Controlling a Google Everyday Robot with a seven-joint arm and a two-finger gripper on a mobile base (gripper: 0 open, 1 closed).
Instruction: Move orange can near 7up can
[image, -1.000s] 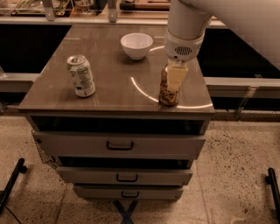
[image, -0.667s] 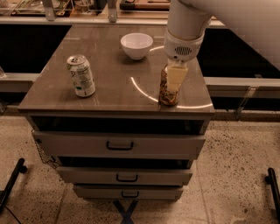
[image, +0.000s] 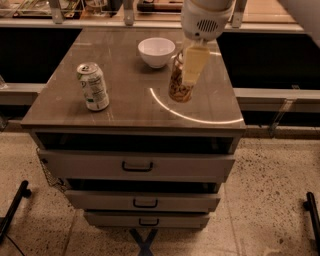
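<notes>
Speckled flooring (image: 272, 200) surrounds a brown-topped counter (image: 125, 107) with three handled drawers (image: 137, 166) beneath it. A white arm (image: 206, 17) enters from the top edge at 12 o'clock and descends almost vertically, its vented wrist housing directly above the gripper (image: 184, 76). The jaws point down at a slight tilt and are clenched on the orange can (image: 176, 89), with one pale finger (image: 195, 62) lying across the can's near side. The orange can stands roughly upright over the counter's right half; whether its base touches the surface cannot be told. A white bowl (image: 156, 51) sits near it at 11 o'clock. The 7up can (image: 93, 86) stands upright on the left half, at 9 o'clock from the orange can and well apart from it. A bright curved reflection (image: 200, 120) crosses the counter at 5 o'clock from the gripper.
</notes>
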